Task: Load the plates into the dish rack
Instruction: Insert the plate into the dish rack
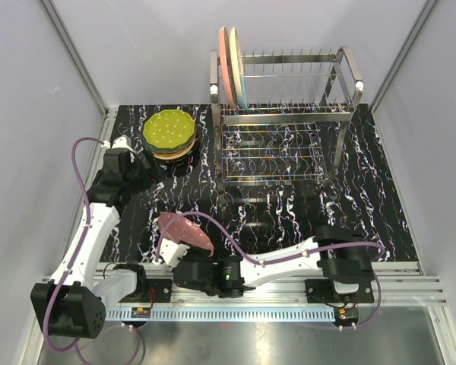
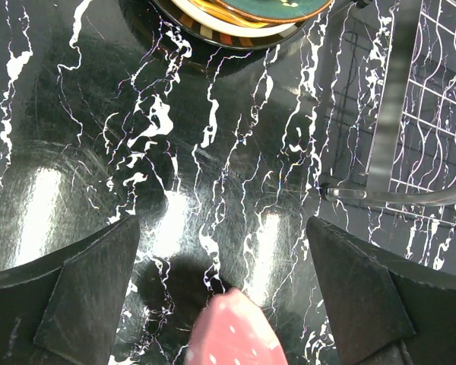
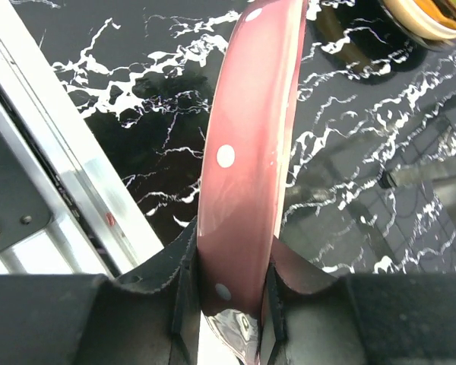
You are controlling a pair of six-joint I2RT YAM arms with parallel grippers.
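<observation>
The right gripper (image 3: 232,285) has its fingers clamped on the rim of the dotted pink plate (image 3: 247,152), one finger on each face. In the overhead view the plate sits tilted above the table (image 1: 365,190) at lower centre of the frame, just in front of the arm bases.

The left gripper (image 2: 222,228) is spread wide, fingers well apart and gripping nothing. Its own camera shows the pink plate's edge poking in at bottom centre, between the two fingers and clear of both.

Upper left of centre in the overhead view is the stack of plates (image 1: 169,137), with the dotted green plate (image 1: 169,128) on top, lying flat on the dark marbled table just beside the rack's left end. The left arm reaches up along the left side of the frame towards the stack.

The dish rack (image 1: 289,114) stands at upper centre-right. Two plates are on edge at its left end, a pink and cream plate (image 1: 223,65) and a pale blue plate (image 1: 240,72) touching side by side. The other tines to their right are bare.
</observation>
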